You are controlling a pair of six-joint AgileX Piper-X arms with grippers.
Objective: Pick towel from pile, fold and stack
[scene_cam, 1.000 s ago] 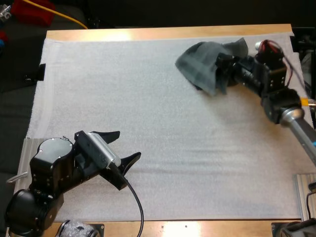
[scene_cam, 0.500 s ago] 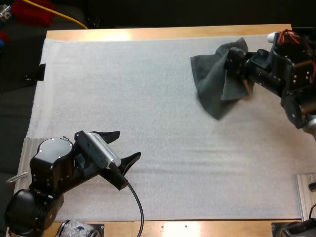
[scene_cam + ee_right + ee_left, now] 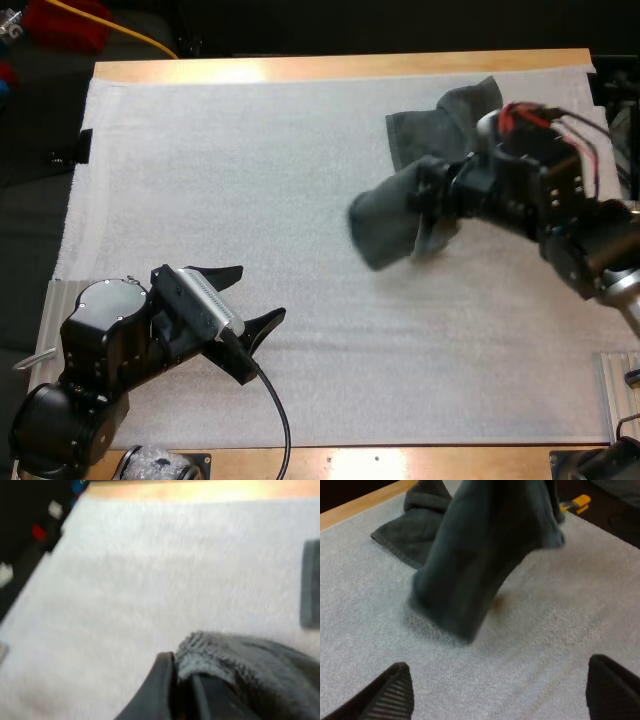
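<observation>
Towel point(image 3: 385, 225): soft, limp, light; hangs off my right gripper point(image 3: 432, 195), which pinches a bunched edge. I'd regrip a corner. Left gripper point(image 3: 262, 292) spread, empty.

Glossy black left arm point(image 3: 100, 345) with rounded joints; left gripper point(image 3: 262, 292) with tapered, ribbed black fingers point(image 3: 395, 697)

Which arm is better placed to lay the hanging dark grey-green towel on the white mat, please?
Right: the right gripper is shut on the dark grey-green towel; the left gripper sits open, far off.
</observation>
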